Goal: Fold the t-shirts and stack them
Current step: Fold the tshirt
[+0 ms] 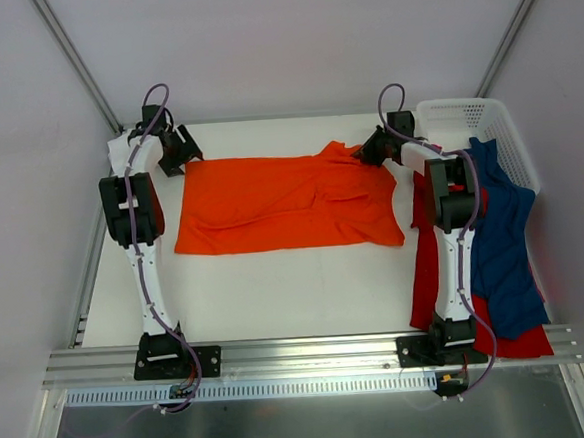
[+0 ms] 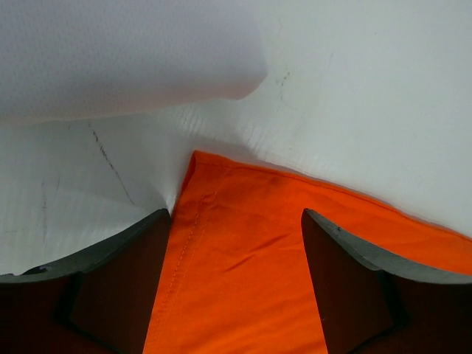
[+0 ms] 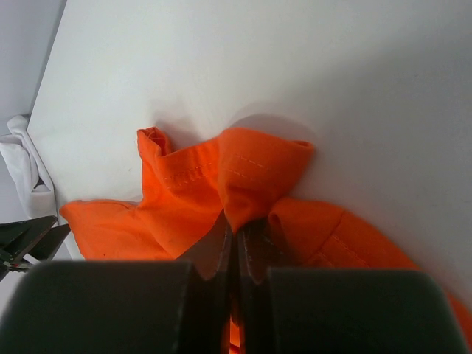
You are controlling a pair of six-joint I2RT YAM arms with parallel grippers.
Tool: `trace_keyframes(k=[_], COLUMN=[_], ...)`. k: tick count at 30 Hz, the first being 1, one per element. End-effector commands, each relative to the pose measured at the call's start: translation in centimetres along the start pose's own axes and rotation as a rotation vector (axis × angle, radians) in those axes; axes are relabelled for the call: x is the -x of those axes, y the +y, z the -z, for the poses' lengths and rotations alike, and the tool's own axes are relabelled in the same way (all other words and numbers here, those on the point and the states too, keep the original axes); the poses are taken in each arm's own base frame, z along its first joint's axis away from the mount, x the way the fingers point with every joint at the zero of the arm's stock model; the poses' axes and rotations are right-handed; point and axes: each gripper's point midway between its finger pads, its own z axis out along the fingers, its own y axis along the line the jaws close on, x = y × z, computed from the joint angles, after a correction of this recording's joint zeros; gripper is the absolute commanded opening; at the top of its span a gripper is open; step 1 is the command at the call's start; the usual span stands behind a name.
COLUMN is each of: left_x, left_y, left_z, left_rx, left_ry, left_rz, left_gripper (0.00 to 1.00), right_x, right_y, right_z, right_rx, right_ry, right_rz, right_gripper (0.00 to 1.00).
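The orange t-shirt (image 1: 286, 201) lies spread flat across the middle of the white desk (image 1: 277, 290), lengthwise from left to right, with shallow creases and a bunched-up far right corner. That bunch is raised in the right tool (image 3: 237, 236), whose fingers are pressed together on a stitched fold of the orange cloth. The left tool (image 2: 232, 221) stands spread wide over the shirt's far left corner, one finger on each side of the hemmed edge, and grips nothing. Just beyond that corner lies a piece of white cloth (image 2: 118, 51). To the right, just clear of the orange shirt, a red t-shirt (image 1: 426, 270) runs down the desk beside the right arm, its near end over the metal rail (image 1: 311, 353). A dark blue t-shirt (image 1: 505, 254) lies on top of it, its far end reaching into the white perforated basket (image 1: 476, 121) in the far right corner. A bare strip of desk separates the orange hem from the near edge.
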Motion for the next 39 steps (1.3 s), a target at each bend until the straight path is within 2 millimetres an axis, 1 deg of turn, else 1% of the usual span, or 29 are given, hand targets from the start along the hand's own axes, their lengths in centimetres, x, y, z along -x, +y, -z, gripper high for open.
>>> trace_keyframes(k=[1, 3, 4, 5, 6, 7, 10, 13, 14, 19, 21, 22, 24, 25, 28, 29, 31, 32, 34, 37, 38, 39], left_x=[-0.3, -0.2, -0.2, -0.5, -0.3, -0.2, -0.3, -0.5, -0.5, -0.5, -0.4, -0.3, 0.3, 0.6, 1.5, 1.8, 2.3, 2.5, 2.6, 3.0, 2.8, 3.3], left_y=[-0.4, -0.7, -0.8, -0.7, -1.0, -1.1, -1.4, -1.5, -1.5, -1.5, -1.7, -1.4, -1.4, -1.0, -0.7, -0.7, -0.7, -0.8, -1.0, -1.2, -1.3, -1.6], left_z=[0.0, -0.4, -0.5, -0.7, -0.7, -0.6, -0.9, -1.1, -1.2, -1.1, -0.9, -0.9, -0.4, -0.3, 0.4, 0.6, 0.9, 1.1, 1.4, 2.3, 2.8, 3.2], left_rx=[-0.028, -0.041, -0.045, -0.048, -0.055, -0.062, -0.085, -0.108, -0.112, -0.118, -0.122, -0.112, -0.103, -0.075, -0.052, -0.040, -0.038, -0.040, -0.045, -0.050, -0.050, -0.060], left_ry=[0.045, 0.053, 0.060, 0.076, 0.073, 0.073, 0.090, 0.107, 0.112, 0.116, 0.111, 0.106, 0.085, 0.067, 0.035, 0.022, 0.008, -0.001, -0.006, -0.030, -0.033, -0.058], left_rz=[-0.040, -0.044, -0.045, -0.044, -0.049, -0.054, -0.054, -0.051, -0.047, -0.043, -0.050, -0.055, -0.071, -0.089, -0.123, -0.132, -0.142, -0.143, -0.141, -0.138, -0.140, -0.141], left_gripper=[0.71, 0.64, 0.56, 0.53, 0.50, 0.40, 0.31, 0.26, 0.19, 0.01, 0.00, 0.00, 0.00, 0.00, 0.00, 0.00, 0.00, 0.00, 0.00, 0.00, 0.00, 0.00], right_x=[2.1, 2.0, 2.3, 2.3, 2.3, 2.3, 2.2, 2.2, 2.1, 2.1, 2.2, 2.2, 2.4, 2.5, 3.0, 2.7, 3.2, 3.0, 3.2, 3.5, 3.6, 3.7], right_y=[3.1, 3.1, 3.4, 3.4, 3.3, 3.3, 3.1, 3.0, 2.9, 2.9, 3.0, 3.0, 3.2, 3.3, 3.5, 3.3, 3.8, 3.7, 4.0, 4.7, 5.0, 5.3], right_z=[2.7, 2.7, 2.6, 2.5, 2.5, 2.5, 2.2, 2.1, 2.0, 2.0, 2.0, 2.1, 2.2, 2.3, 2.5, 2.5, 2.8, 2.9, 3.4, 4.6, 4.9, 5.3], right_rx=[0.067, 0.066, 0.083, 0.083, 0.083, 0.083, 0.080, 0.081, 0.079, 0.079, 0.082, 0.081, 0.085, 0.087, 0.082, 0.069, 0.071, 0.062, 0.058, 0.053, 0.056, 0.058], right_ry=[-0.056, -0.053, -0.066, -0.066, -0.066, -0.066, -0.063, -0.062, -0.060, -0.058, -0.061, -0.062, -0.066, -0.068, -0.069, -0.056, -0.060, -0.051, -0.053, -0.061, -0.064, -0.066], right_rz=[0.015, 0.010, 0.017, 0.017, 0.017, 0.017, 0.014, 0.011, 0.010, 0.010, 0.014, 0.017, 0.023, 0.027, 0.041, 0.040, 0.051, 0.055, 0.067, 0.090, 0.095, 0.105], right_gripper=[0.00, 0.00, 0.00, 0.00, 0.00, 0.00, 0.00, 0.00, 0.00, 0.01, 0.00, 0.00, 0.00, 0.00, 0.00, 0.00, 0.00, 0.00, 0.00, 0.00, 0.00, 0.01])
